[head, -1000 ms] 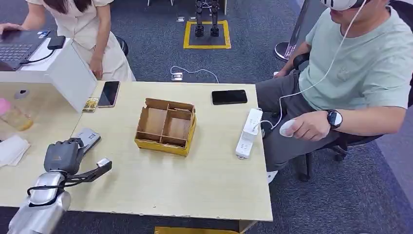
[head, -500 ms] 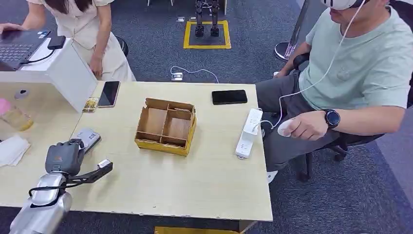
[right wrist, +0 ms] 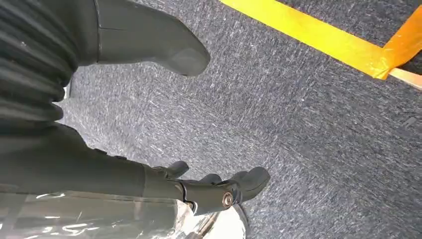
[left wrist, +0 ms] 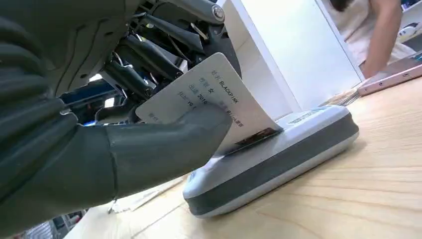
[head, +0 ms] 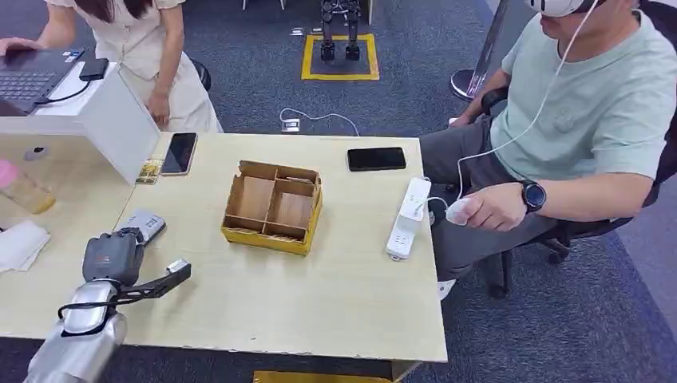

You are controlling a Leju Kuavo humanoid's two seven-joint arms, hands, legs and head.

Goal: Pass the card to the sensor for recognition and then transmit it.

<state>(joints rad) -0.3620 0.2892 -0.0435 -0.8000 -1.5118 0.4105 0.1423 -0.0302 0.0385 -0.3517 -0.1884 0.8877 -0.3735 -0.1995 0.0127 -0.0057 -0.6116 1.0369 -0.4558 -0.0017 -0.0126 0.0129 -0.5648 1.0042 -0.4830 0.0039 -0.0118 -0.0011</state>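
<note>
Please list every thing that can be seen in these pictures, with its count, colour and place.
card: 1, white with print, pinched in the left hand, its edge on the sensor
sensor: 1, grey and white, left part of table
divided box: 1, brown cardboard with yellow sides, table middle
phones: 2, black, far edge of table; other far left
power strip: 1, white, right table edge
table: 1, light wood
laptop: 1, dark, far left
people: 2, one seated right, one far left
left hand: grey, over the sensor
right hand: dark, hanging above grey carpet, holding nothing
</note>
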